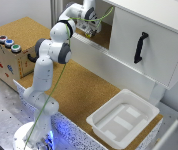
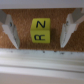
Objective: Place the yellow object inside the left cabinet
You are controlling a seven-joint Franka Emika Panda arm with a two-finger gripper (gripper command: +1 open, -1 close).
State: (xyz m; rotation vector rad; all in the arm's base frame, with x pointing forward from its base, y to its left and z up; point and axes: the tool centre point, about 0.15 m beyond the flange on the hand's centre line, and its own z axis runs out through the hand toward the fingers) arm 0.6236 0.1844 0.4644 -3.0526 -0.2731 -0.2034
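Note:
The yellow object is a small yellow cube with dark letters on its faces. In the wrist view it rests on the brown cork floor of the left cabinet. My gripper is open, with one finger on each side of the cube and a gap between each finger and the cube. In the exterior view my gripper reaches into the left cabinet at the top, and the cube shows there as a small yellow spot.
The cabinet's white front ledge runs just before the cube. A compartment with a white door and black handle is at the exterior view's right. A white tray lies on the cork table. A cork-topped box with coloured buttons stands at the left.

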